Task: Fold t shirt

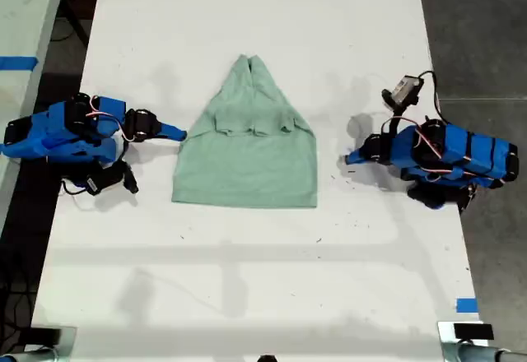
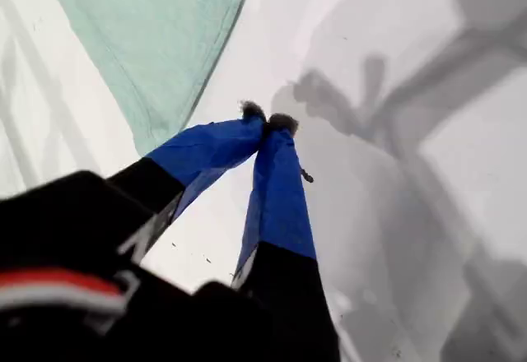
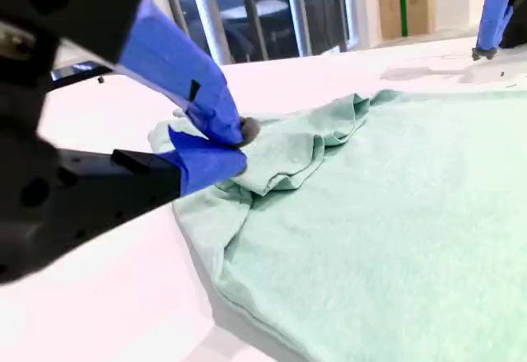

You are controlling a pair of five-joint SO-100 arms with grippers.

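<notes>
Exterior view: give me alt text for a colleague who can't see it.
A partly folded mint-green t shirt lies mid-table, narrowing to a point at the view's top. My second gripper touches its left edge; my first gripper, shut, sits off its right edge.

No readable text anywhere (no labels, brands or numbers).

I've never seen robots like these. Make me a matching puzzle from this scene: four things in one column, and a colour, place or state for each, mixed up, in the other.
Things:
1. t shirt
2. my first gripper
3. my second gripper
4. table

Descriptions:
a. white
b. tips at the cloth's edge
c. pale mint green, sleeves folded in
d. shut, apart from the cloth

Pairs: 1-c, 2-d, 3-b, 4-a
</notes>
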